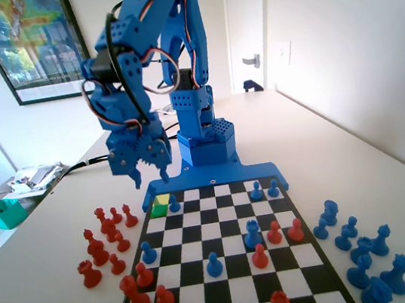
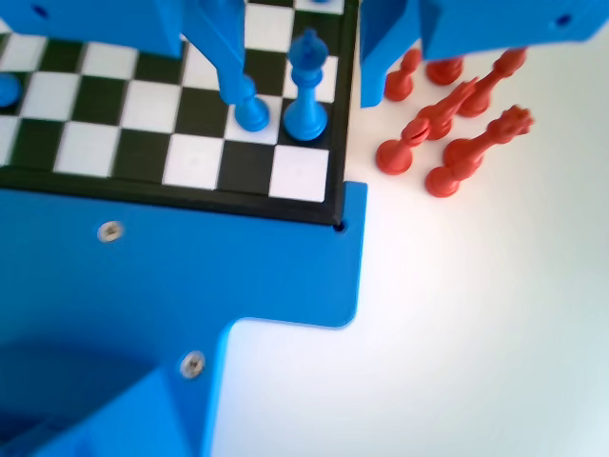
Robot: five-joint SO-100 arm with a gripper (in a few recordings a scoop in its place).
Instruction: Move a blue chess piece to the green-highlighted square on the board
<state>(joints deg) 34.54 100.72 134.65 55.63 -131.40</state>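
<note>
Blue pawn one square short, pincer off to the side

Blue plastic pawn [image 1: 174, 203] with the rounded top stands on the black-and-white chequered board [image 1: 232, 299], just right of the yellow-green highlighted square [image 1: 159, 206] in the fixed view. Our blue two-finger pincer [image 1: 147, 176] hangs released and empty above the counter [image 1: 49, 296]. We risk clipping the red pieces [image 1: 114, 222] nearby, or toppling the slim pawn.

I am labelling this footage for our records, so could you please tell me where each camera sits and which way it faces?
Fixed view: stands low at the board's near end, looking along it at the blue arm, whose gripper hangs open above the far left corner, near the green-highlighted square.
Wrist view: rides on the arm, looking down at the board's corner by the base plate; blue gripper parts hang from the top edge.
Shared: the board, a blue chess piece near that corner, and red pieces lying off-board.
</note>
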